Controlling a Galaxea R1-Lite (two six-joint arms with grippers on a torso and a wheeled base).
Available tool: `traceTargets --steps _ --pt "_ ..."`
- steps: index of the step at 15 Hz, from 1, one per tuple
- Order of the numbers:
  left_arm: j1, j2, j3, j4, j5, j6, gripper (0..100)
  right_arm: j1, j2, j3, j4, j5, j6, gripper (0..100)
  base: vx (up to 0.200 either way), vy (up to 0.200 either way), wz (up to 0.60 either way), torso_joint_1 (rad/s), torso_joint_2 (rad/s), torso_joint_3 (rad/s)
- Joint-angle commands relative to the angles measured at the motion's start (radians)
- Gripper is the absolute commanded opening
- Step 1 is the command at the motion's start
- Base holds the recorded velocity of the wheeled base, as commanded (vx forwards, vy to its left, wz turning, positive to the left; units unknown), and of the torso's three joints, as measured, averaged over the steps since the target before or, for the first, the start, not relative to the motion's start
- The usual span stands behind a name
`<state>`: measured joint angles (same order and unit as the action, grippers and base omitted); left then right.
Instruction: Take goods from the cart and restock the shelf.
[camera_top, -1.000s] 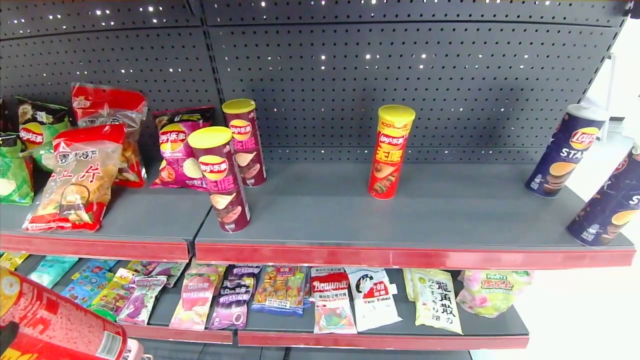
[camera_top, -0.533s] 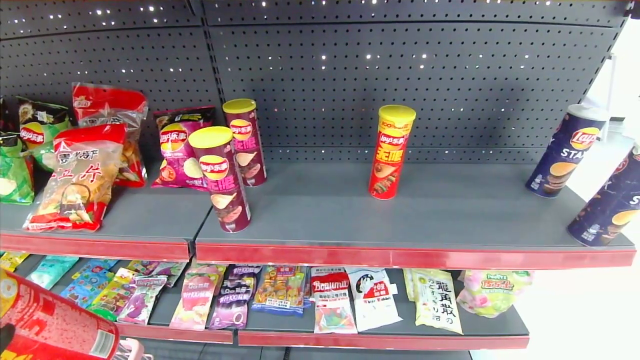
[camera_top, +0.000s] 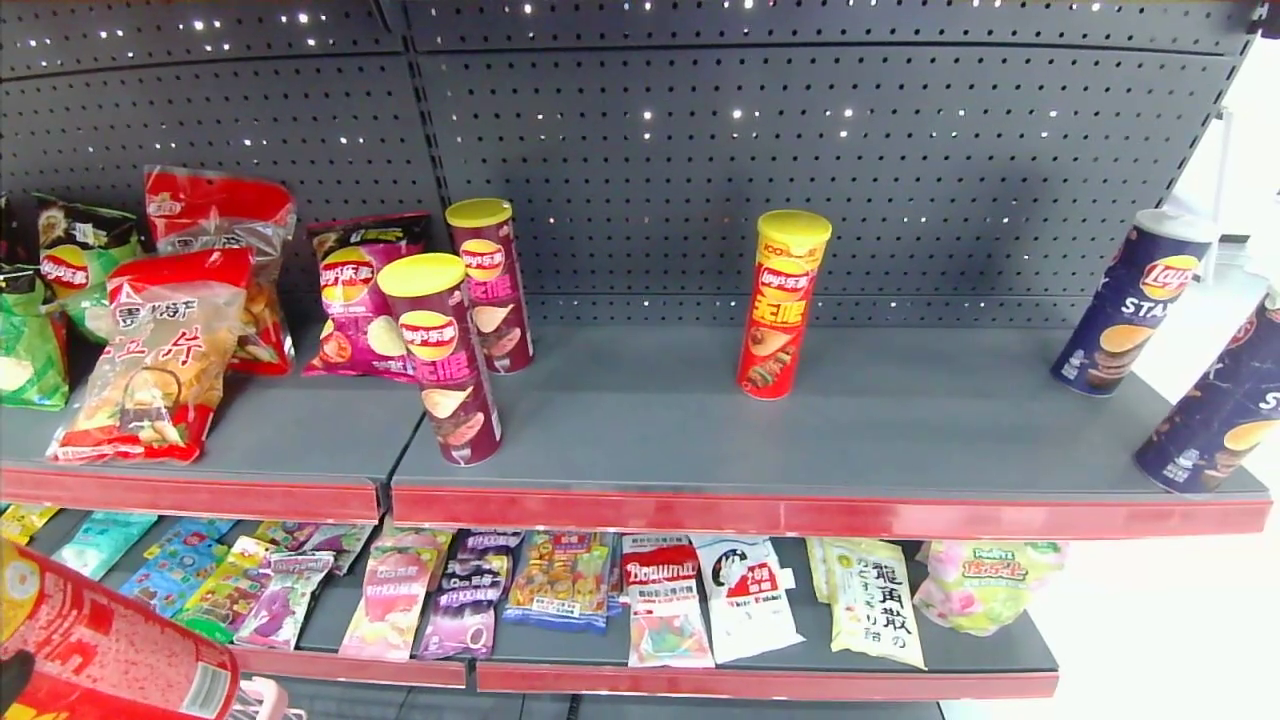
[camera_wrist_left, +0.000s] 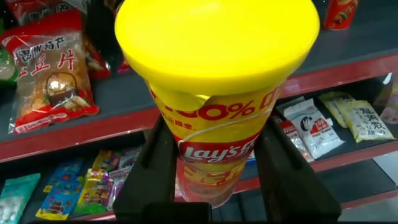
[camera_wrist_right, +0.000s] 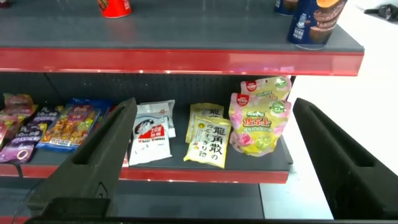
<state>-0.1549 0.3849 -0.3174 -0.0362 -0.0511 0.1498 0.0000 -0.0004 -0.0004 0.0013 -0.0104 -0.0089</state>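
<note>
A red chips can with a yellow lid (camera_wrist_left: 217, 56) sits between the black fingers (camera_wrist_left: 158, 162) of my left gripper (camera_wrist_left: 214, 155), which is shut on its body. The same can (camera_top: 100, 640) lies tilted at the head view's lower left, below the upper shelf (camera_top: 800, 440). A matching red can (camera_top: 783, 303) stands upright mid-shelf by the pegboard. My right gripper (camera_wrist_right: 214, 143) is open, its fingers (camera_wrist_right: 99, 155) wide apart with nothing between them, in front of the lower shelf (camera_wrist_right: 205, 174).
Two purple cans (camera_top: 440, 355) stand left of centre, snack bags (camera_top: 160, 350) further left, two blue cans (camera_top: 1135, 300) at the right end. Bare shelf lies on both sides of the red can. Several packets (camera_top: 660, 600) fill the lower shelf. A pink rim (camera_top: 255, 695) shows bottom left.
The held can has shifted slightly left and down in the head view's corner. Everything on the shelves has stayed put.
</note>
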Motion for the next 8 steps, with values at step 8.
traceTargets --steps 8 --pt "-0.005 -0.023 -0.008 -0.001 -0.039 0.022 0 0.0 0.0 -0.001 0.0 0.003 0.0 100 0.1 0.0 0.0 -0.002 0.0 0.001"
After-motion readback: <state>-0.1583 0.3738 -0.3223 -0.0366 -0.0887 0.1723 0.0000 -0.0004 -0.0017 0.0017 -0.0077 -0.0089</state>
